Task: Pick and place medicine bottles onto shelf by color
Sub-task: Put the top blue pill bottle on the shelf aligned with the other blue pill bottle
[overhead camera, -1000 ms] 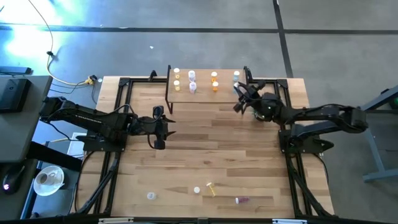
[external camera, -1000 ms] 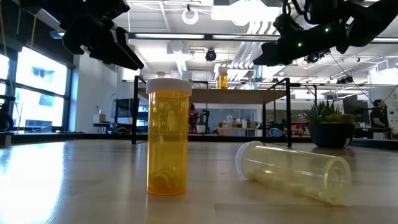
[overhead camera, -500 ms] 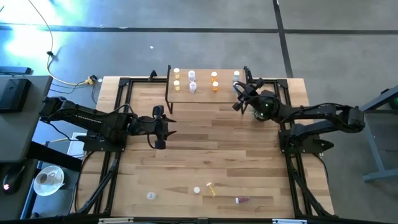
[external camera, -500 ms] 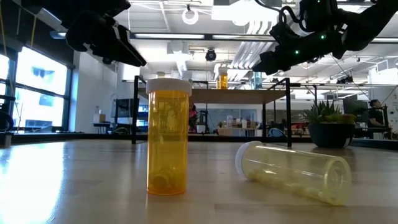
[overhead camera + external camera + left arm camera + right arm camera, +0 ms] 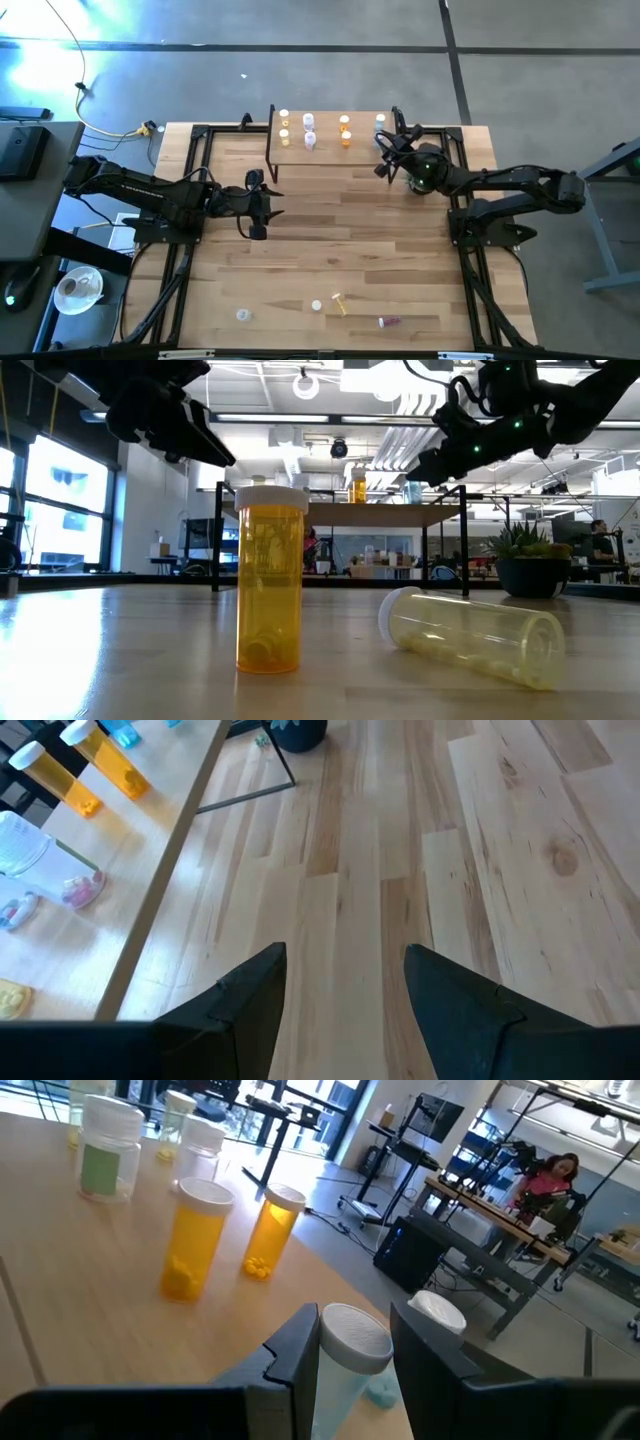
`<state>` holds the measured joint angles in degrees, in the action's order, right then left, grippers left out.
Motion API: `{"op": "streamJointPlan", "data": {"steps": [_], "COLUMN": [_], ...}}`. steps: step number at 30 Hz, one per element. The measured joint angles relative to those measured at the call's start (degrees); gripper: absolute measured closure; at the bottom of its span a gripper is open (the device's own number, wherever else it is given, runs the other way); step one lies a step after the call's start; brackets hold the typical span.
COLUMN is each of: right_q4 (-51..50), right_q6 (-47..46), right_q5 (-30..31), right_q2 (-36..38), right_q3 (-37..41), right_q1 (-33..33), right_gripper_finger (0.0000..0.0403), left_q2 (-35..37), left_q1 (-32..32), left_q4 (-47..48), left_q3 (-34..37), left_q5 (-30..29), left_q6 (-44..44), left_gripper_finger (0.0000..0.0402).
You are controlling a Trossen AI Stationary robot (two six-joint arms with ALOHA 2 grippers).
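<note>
Bottles on the shelf [image 5: 325, 150] stand grouped by colour, and the right gripper [image 5: 355, 1342] holds a blue-grey bottle [image 5: 342, 1360] at the blue end, presumably to match. The left gripper [image 5: 345, 985] hangs empty, fingers apart, over the worktop [image 5: 340, 230].

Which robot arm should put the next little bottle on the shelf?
The right one, probably. Its tool already grips a pale blue bottle over the shelf. The left tool is open and empty, above bare table.

We see a tabletop [image 5: 330, 230] of pale, smooth wood planks and a shelf [image 5: 60, 1280] topped in similar matt wood. The medicine bottles [image 5: 268, 580] look like glossy translucent plastic with matt white caps.
</note>
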<state>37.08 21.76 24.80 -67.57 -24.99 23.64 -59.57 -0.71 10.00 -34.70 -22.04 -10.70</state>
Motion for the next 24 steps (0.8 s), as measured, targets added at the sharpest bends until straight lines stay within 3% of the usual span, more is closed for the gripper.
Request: {"op": "streamJointPlan", "data": {"steps": [14, 24], "right_q4": [-0.8, 0.6], "right_q6": [1.4, 1.5], "right_q5": [0.1, 0.1], "right_q2": [0.0, 0.0], "right_q3": [0.0, 0.0], "right_q1": [0.0, 0.0], "right_gripper_finger": [0.0259, 0.0256], "left_q2": [0.0, 0.0], "left_q1": [0.0, 0.0], "left_q4": [0.0, 0.0], "left_q3": [0.0, 0.0], "left_q5": [0.0, 0.0], "left_q6": [0.0, 0.0], "left_gripper_finger": [0.0209, 0.0209]}}
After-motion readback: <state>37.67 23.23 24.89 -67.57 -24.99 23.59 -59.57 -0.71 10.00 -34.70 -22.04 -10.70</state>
